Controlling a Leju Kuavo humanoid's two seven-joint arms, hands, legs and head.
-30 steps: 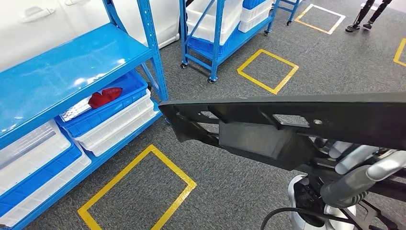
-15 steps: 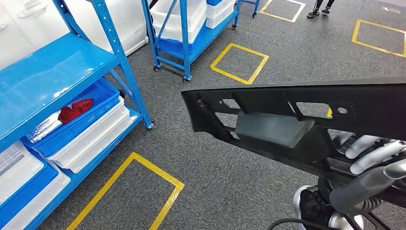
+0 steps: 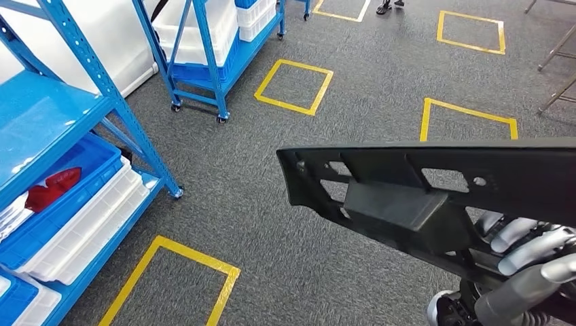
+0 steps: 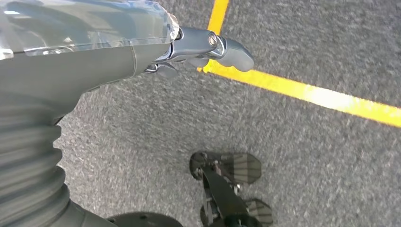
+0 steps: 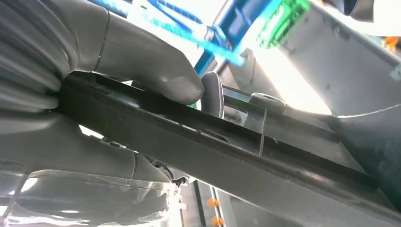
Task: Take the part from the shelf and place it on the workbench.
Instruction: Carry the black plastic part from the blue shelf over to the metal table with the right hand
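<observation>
A long black plastic part [image 3: 421, 193] with cut-outs and a boxy block on its face is held up in the air, reaching from the right edge to mid-picture. My right hand [image 3: 526, 261] grips it from below at the lower right; in the right wrist view the thumb [image 5: 156, 71] and palm clamp the part's dark edge [image 5: 227, 151]. My left hand [image 4: 156, 52] hangs over the grey carpet with nothing in it, fingers slightly curled. The blue shelf [image 3: 61, 136] stands at the left.
On the shelf's lower level lie blue and white bins [image 3: 75, 210], one holding a red item [image 3: 51, 187]. A wheeled blue rack [image 3: 204, 47] stands behind. Yellow tape squares [image 3: 293, 85] mark the grey carpet. A person's feet [image 3: 390, 5] show at the top.
The whole view has swung right: shelf and bins slid toward the left edge and more floor squares came in. The part stays gripped in my right hand.
</observation>
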